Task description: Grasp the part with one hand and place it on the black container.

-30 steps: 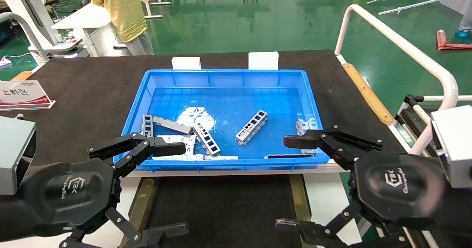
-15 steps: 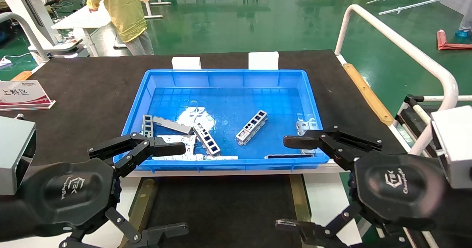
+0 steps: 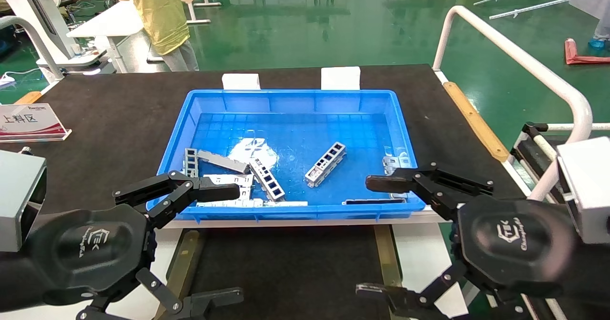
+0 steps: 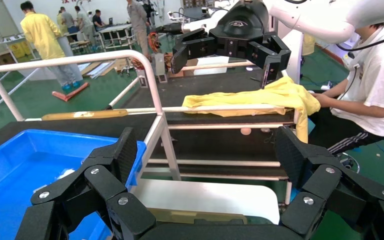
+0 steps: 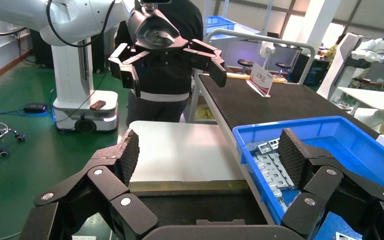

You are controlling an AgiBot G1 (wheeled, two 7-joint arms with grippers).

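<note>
Several grey parts lie in the blue bin [image 3: 295, 211]. One part [image 3: 326, 164], a channel strip with four square cut-outs, lies alone near the bin's middle; another [image 3: 267, 179] lies to its left among flat pale plates [image 3: 228, 181]. The black container [image 3: 286, 267], a flat black tray with brass bars [image 3: 183, 263] along its sides, sits in front of the bin. My left gripper [image 3: 236, 244] is open and empty over the tray's left side. My right gripper [image 3: 367, 236] is open and empty over its right side. Both wrist views show wide-open jaws, left [image 4: 207, 155] and right [image 5: 210, 152].
The bin stands on a black table mat [image 3: 109, 120], with a sign stand [image 3: 31, 122] at far left. A white tube railing [image 3: 514, 58] runs along the right. White plates [image 5: 180, 150] flank the tray. A person in yellow [image 3: 157, 15] stands beyond the table.
</note>
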